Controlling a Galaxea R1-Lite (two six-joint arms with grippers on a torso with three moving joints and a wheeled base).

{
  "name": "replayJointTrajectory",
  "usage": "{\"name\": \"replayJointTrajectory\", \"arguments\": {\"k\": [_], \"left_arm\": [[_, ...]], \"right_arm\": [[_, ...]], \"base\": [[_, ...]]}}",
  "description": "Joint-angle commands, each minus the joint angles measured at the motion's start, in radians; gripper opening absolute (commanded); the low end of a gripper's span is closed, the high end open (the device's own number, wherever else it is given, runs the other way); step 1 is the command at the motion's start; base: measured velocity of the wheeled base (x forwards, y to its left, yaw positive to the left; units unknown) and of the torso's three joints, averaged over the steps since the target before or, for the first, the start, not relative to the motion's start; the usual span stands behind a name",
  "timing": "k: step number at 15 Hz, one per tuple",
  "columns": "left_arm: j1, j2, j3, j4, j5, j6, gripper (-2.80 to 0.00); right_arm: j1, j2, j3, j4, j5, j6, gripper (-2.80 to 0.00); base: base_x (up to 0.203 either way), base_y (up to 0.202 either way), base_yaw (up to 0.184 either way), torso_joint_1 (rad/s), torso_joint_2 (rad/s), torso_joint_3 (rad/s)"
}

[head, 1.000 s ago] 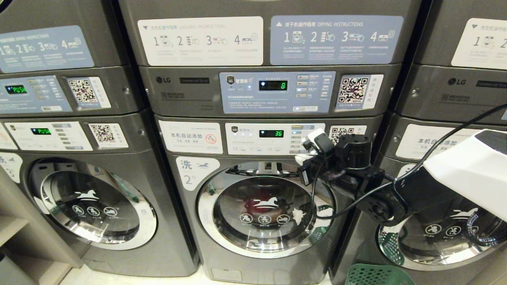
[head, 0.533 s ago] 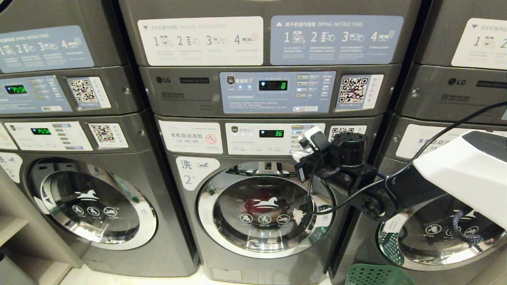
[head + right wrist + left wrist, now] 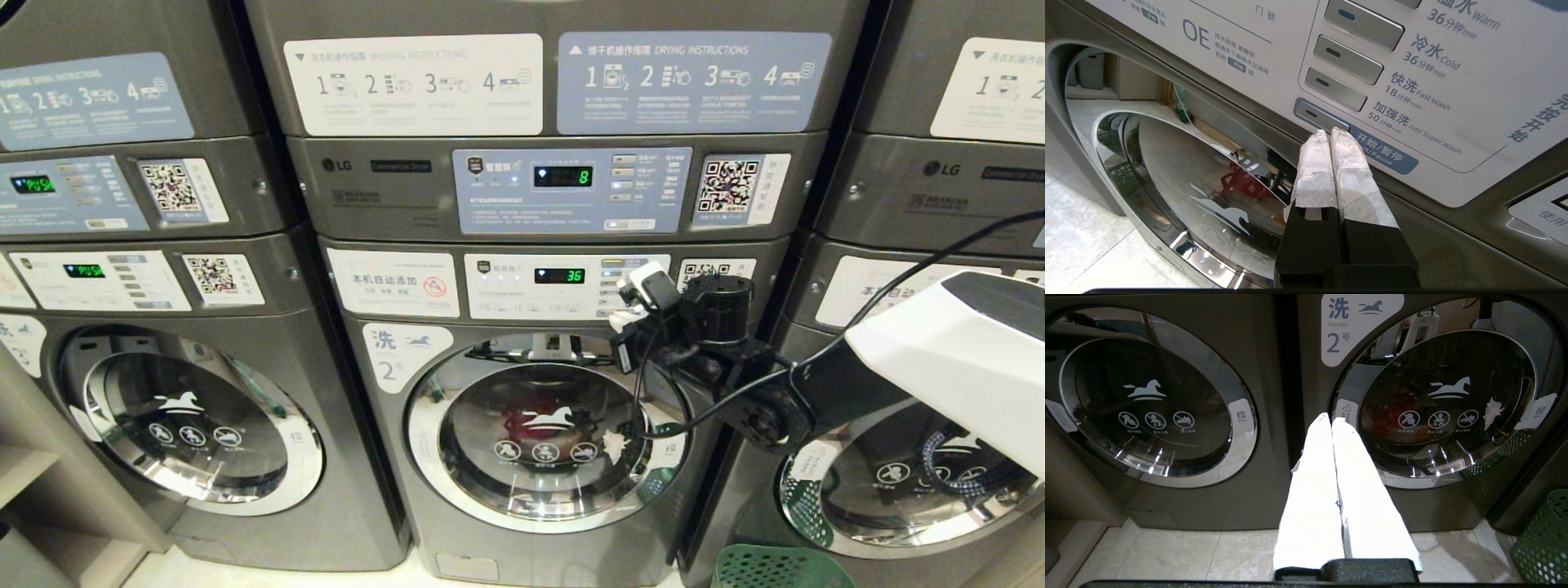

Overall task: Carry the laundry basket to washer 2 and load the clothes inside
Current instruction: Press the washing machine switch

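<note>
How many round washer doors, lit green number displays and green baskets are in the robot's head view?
Round washer doors: 3, left, washer 2, right
Lit green displays: 4
Green laundry basket: 1
Total: 8

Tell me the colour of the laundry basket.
Dark green, perforated; the laundry basket shows best in the left wrist view.

Washer 2 (image 3: 539, 425) has its round glass door (image 3: 545, 434) shut flat across the drum, barring any reach inside. The right gripper (image 3: 618, 314), fingers pressed together, sits at the control panel (image 3: 1412, 94) by the start/pause button (image 3: 1321, 119). The laundry basket (image 3: 775, 567) stands on the floor at near right, before the neighbouring washer. Bare tile floor (image 3: 1180, 555) lies open before washer 2.
</note>
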Motion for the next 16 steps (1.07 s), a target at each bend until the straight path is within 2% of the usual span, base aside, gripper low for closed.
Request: {"name": "replayJointTrajectory", "arguments": {"k": [1, 16], "left_arm": [[0.001, 0.0, 0.0, 0.0, 0.0, 0.001, -2.8], [0.001, 0.0, 0.0, -0.001, 0.0, 0.001, -2.8]], "right_arm": [[-0.001, 0.0, 0.001, -0.006, -0.001, -0.002, -2.8], [0.003, 0.035, -0.068, 0.021, -0.008, -0.003, -2.8]], "base": [[0.0, 0.0, 0.0, 0.0, 0.0, 0.0], [0.0, 0.0, 0.0, 0.0, 0.0, 0.0]]}}
